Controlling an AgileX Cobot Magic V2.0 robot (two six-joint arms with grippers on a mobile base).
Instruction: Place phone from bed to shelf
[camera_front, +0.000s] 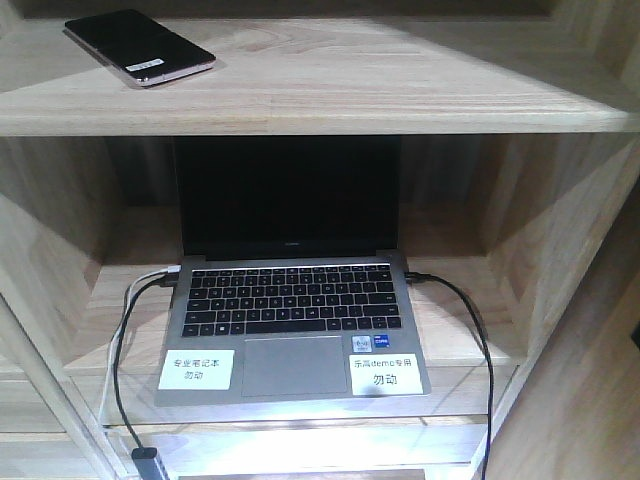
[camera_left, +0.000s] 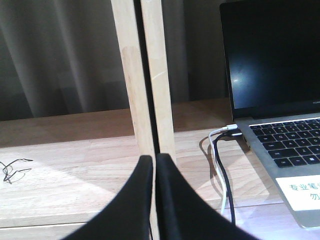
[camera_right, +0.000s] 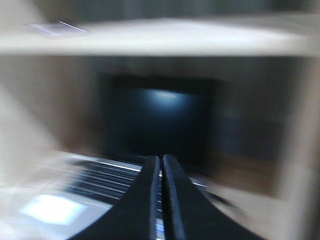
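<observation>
Phone (camera_front: 139, 47) first: in the front view you see it lying flat on the top board of the shelf (camera_front: 400, 95), near the left end, dark glass up, with a small white sticker by its near edge. No gripper shows in this view, so you cannot place the phone against either hand here. Under that board sits an open laptop (camera_front: 295, 310) with a black screen. It has two white labels by the touchpad. A white cable (camera_front: 112, 350) and a black cable (camera_front: 478, 330) plug into its sides.

Now look at your left wrist view. Your left gripper (camera_left: 154, 160) has its two black fingers pressed together, with nothing between them. Right behind the tips stands a light wood post (camera_left: 145, 75) of the shelf. The laptop is off to the right of the fingers, with its cables just beside them. A thin tangle of dark wire (camera_left: 12, 169) lies far to the left on the board. Grey curtain (camera_left: 55, 50) hangs behind. The phone is not in this view.

Last, your right wrist view is very blurry. Your right gripper (camera_right: 161, 162) also has its fingers squeezed together and holds nothing. The laptop screen is straight ahead of the tips, and its keys are below and to the left. The top board runs across above the fingers.
</observation>
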